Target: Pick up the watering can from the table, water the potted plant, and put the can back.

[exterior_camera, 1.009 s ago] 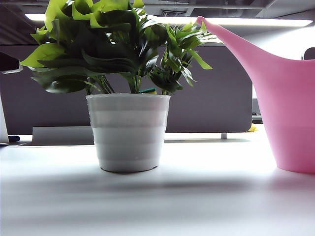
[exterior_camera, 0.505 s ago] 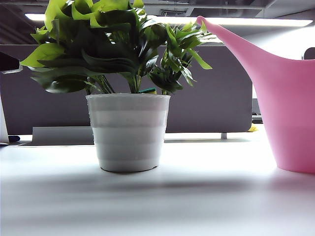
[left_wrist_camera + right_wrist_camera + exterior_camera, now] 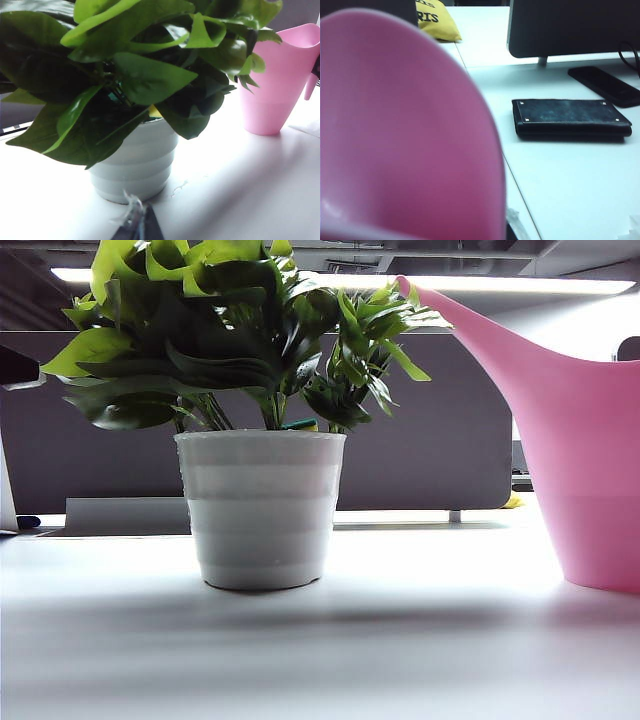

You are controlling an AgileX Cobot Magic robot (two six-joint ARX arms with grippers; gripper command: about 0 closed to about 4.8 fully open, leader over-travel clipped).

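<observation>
Pink plastic watering can is shown in the exterior view standing on the tabletop, its spout directed over the potted plant. In the left wrist view the left tool is glimpsed before the pot; its opening cannot be told. In the right wrist view the can's pink body is pressed close; the right tool is hidden.

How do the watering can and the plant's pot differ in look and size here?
The watering can is smooth pink plastic; the pot of the potted plant is white with ribbed bands. The can stands taller than the pot and flares upward into a long tapering spout; the pot is a plain tapered round shape. In the exterior view the can is at the right edge, the pot left of centre. Both stand upright on the table.
</observation>
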